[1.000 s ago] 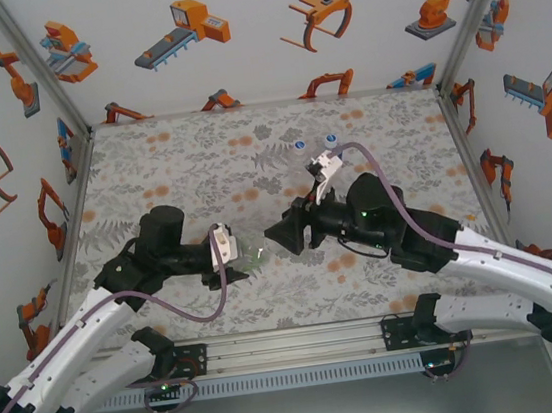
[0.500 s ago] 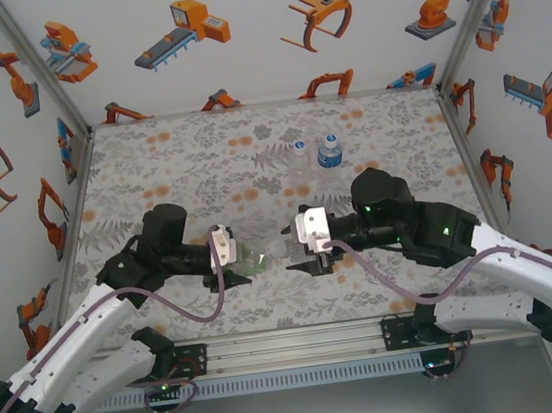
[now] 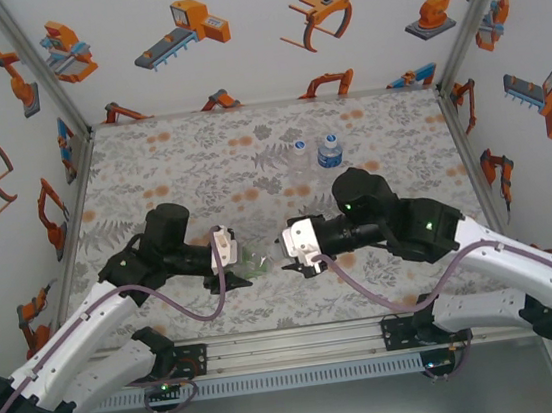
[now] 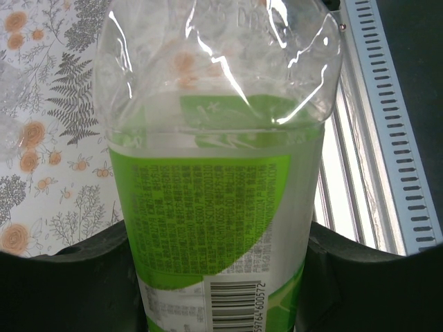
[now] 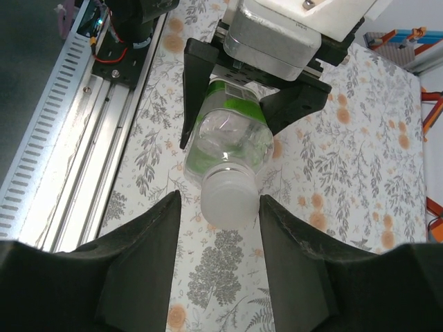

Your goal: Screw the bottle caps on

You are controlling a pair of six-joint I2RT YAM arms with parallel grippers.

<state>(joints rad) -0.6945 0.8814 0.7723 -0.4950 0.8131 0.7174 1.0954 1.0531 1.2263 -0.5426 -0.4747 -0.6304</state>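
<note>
bottle (image 5: 227, 142) clamped in my left gripper (image 3: 247, 266); neck pointed down-frame, cap (image 5: 229, 202) sat between my right gripper's (image 5: 220, 200) parted fingers.

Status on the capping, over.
Left gripper shut on green-labelled clear plastic bottle. Right gripper open, straddling its pale round cap. Nothing in the way.

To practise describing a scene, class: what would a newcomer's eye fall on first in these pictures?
The green-labelled bottle, held on its side by the left tool at mid-table. The right tool faces it, fingers flanking its pale cap. Farther back stand a blue-labelled bottle and a clear bottle.
</note>
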